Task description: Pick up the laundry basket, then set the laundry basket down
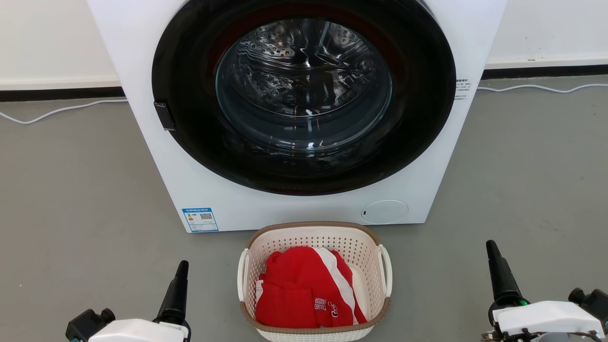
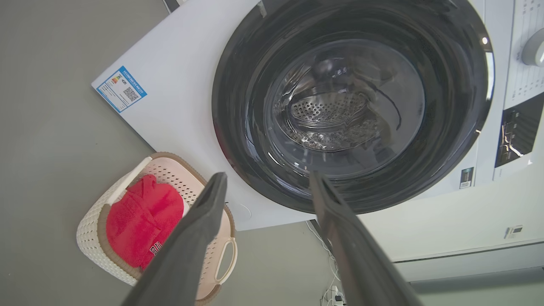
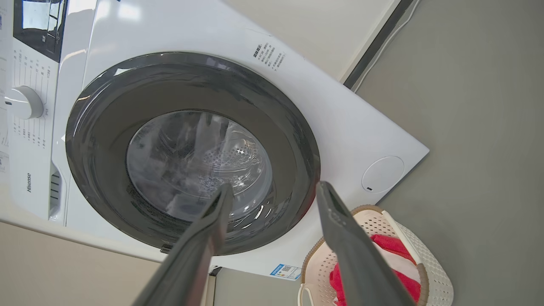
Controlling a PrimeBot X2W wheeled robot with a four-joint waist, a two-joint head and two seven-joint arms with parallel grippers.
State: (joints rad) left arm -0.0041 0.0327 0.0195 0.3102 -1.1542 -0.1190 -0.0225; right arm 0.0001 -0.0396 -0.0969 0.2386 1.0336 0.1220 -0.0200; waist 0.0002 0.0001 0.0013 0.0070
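Observation:
The laundry basket [image 1: 308,236] stands on the grey floor just in front of the washing machine, cream-white and perforated, with a brown rim and white side loop handles. A red garment with a white stripe [image 1: 294,289] lies inside it. My left gripper [image 1: 183,266] hovers to the basket's left, apart from it. My right gripper [image 1: 491,247] hovers further off on the basket's right. In the left wrist view the left gripper [image 2: 267,176] is open and empty, with the basket [image 2: 91,238] at the lower left. In the right wrist view the right gripper [image 3: 274,187] is open and empty, with the basket [image 3: 437,272] at the lower right.
A white front-loading washing machine [image 1: 304,211] with a shut dark round door [image 1: 304,95] stands right behind the basket. White cables [image 1: 47,114] run along the floor by the wall on both sides. Bare grey floor [image 1: 85,213] lies left and right of the basket.

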